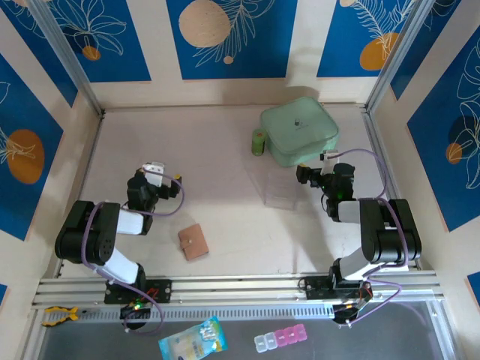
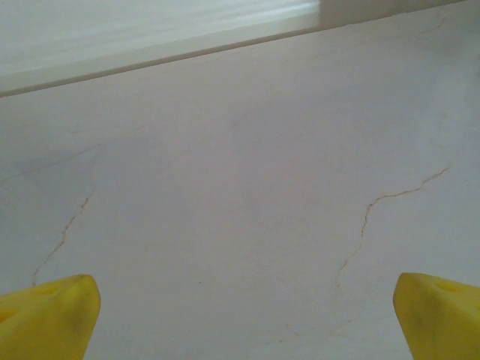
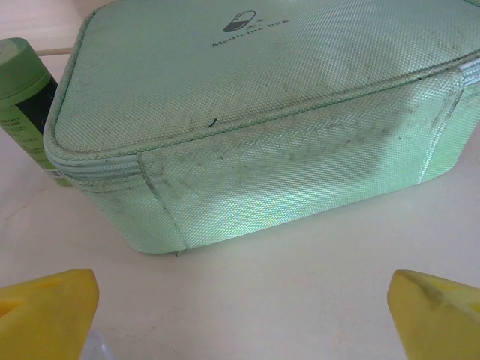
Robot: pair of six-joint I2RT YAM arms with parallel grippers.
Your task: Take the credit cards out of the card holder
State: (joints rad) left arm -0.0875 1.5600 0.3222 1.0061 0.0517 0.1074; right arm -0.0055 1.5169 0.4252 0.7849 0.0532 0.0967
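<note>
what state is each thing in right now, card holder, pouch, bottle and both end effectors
card holder: folded shut, lying flat on the table, nothing touching it
mint-green pouch: zipped closed
green bottle: upright, cap on, beside the pouch
left end effector: open, holding nothing, over bare table
right end effector: open, holding nothing, facing the pouch
</note>
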